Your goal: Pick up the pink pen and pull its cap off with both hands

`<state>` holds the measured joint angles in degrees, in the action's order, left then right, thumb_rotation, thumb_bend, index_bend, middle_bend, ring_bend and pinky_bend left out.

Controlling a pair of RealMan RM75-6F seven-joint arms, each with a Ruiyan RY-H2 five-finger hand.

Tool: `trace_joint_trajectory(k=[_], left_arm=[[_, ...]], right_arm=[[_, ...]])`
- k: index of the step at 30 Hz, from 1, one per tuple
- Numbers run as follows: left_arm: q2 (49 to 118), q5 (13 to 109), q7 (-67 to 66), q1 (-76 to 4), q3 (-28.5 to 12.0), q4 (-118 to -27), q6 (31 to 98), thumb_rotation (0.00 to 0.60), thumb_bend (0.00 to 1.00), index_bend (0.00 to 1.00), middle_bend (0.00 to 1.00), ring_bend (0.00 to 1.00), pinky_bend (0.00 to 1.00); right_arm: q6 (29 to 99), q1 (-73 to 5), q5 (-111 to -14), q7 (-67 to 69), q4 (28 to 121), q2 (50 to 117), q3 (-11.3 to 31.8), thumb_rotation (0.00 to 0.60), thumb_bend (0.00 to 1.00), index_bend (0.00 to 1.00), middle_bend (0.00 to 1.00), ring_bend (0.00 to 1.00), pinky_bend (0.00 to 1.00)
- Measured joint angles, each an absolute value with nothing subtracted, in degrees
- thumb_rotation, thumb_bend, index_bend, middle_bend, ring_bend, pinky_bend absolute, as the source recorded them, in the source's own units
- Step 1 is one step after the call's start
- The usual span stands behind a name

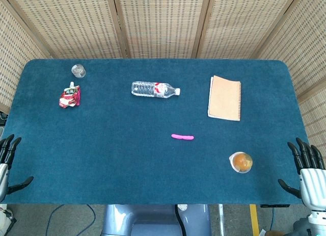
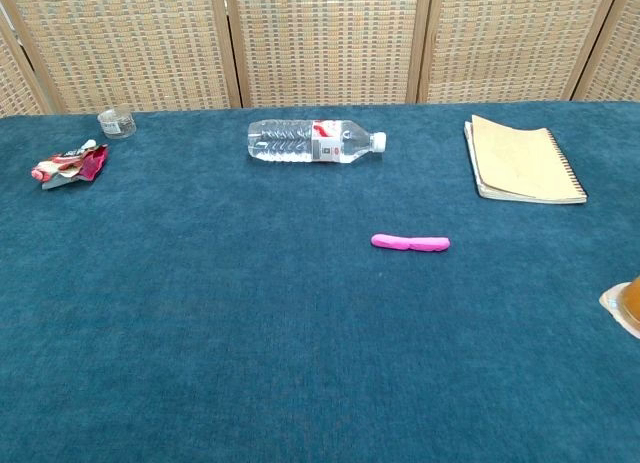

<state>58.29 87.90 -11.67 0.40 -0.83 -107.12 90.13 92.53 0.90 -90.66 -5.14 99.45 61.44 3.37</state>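
The pink pen (image 1: 182,137) lies flat on the blue table, a little right of the middle, and it also shows in the chest view as the pink pen (image 2: 410,243). My left hand (image 1: 7,162) hovers at the table's left front corner, fingers apart, holding nothing. At the right front corner my right hand (image 1: 307,167) is likewise spread and holds nothing. Both hands are far from the pen. Neither hand appears in the chest view.
A clear water bottle (image 1: 155,89) lies on its side behind the pen. A tan spiral notebook (image 1: 224,98) sits at the back right. A cup with orange contents (image 1: 241,162) stands near the right front. A crumpled red wrapper (image 1: 69,97) and a small glass (image 1: 78,71) are at the back left.
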Motion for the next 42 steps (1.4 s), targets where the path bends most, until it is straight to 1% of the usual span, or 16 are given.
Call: trace_joint_trajectory(k=[10, 16, 21, 24, 27, 29, 32, 34, 38, 41, 42], left_arm=[[58.6, 87.7, -12.2, 0.2, -0.9, -107.1, 89.8, 0.600, 0.00, 0.00, 0.00, 0.00, 0.00], [58.8, 87.0, -12.2, -0.1, -1.2, -106.8, 89.1, 0.600, 0.00, 0.00, 0.00, 0.00, 0.00], [59.5, 85.9, -12.5, -0.7, -1.9, -106.3, 88.7, 0.600, 0.00, 0.00, 0.00, 0.00, 0.00], [59.9, 85.0, -13.4, -1.0, -2.3, -106.3, 88.2, 0.600, 0.00, 0.00, 0.00, 0.00, 0.00], [60.6, 83.8, -14.6, -1.5, -2.8, -106.2, 87.7, 0.600, 0.00, 0.00, 0.00, 0.00, 0.00], [61.1, 82.7, -15.4, -1.8, -3.2, -106.0, 87.3, 0.600, 0.00, 0.00, 0.00, 0.00, 0.00], [61.7, 81.1, -16.4, -2.3, -3.8, -105.7, 86.5, 0.600, 0.00, 0.00, 0.00, 0.00, 0.00], [62.1, 80.1, -16.9, -2.7, -4.2, -105.5, 86.1, 0.600, 0.00, 0.00, 0.00, 0.00, 0.00], [62.7, 77.5, -17.9, -3.5, -5.0, -104.9, 84.9, 0.600, 0.00, 0.00, 0.00, 0.00, 0.00], [63.1, 75.6, -18.4, -4.0, -5.5, -104.6, 84.0, 0.600, 0.00, 0.00, 0.00, 0.00, 0.00], [63.1, 75.1, -18.5, -4.1, -5.7, -104.5, 83.8, 0.600, 0.00, 0.00, 0.00, 0.00, 0.00]], right_arm=[[91.8, 0.7, -89.9, -5.0, 99.3, 61.5, 3.5, 0.600, 0.00, 0.00, 0.00, 0.00, 0.00], [89.2, -0.5, -88.7, -4.9, 99.7, 61.5, 3.8, 0.600, 0.00, 0.00, 0.00, 0.00, 0.00], [82.5, -4.7, -86.3, -6.7, 101.5, 60.3, 5.5, 0.600, 0.00, 0.01, 0.00, 0.00, 0.00], [76.8, -8.7, -83.4, -9.0, 103.3, 59.3, 7.6, 0.600, 0.00, 0.06, 0.00, 0.00, 0.00], [70.3, -13.9, -78.9, -11.6, 104.8, 58.7, 10.2, 0.600, 0.01, 0.14, 0.00, 0.00, 0.00], [65.5, -17.7, -75.3, -12.5, 105.6, 58.8, 12.2, 0.600, 0.05, 0.20, 0.00, 0.00, 0.00], [58.5, -22.8, -69.9, -10.3, 105.9, 60.1, 14.9, 0.600, 0.12, 0.25, 0.00, 0.00, 0.00], [55.5, -25.6, -67.2, -8.1, 105.1, 61.6, 16.1, 0.600, 0.17, 0.29, 0.00, 0.00, 0.00], [51.0, -31.7, -61.8, -6.3, 100.6, 66.7, 18.0, 0.600, 0.26, 0.36, 0.00, 0.00, 0.00], [48.9, -35.2, -56.9, -6.9, 97.7, 70.1, 18.6, 0.600, 0.35, 0.38, 0.00, 0.00, 0.00], [48.5, -36.2, -55.4, -7.4, 97.1, 71.1, 18.7, 0.600, 0.36, 0.38, 0.00, 0.00, 0.00]])
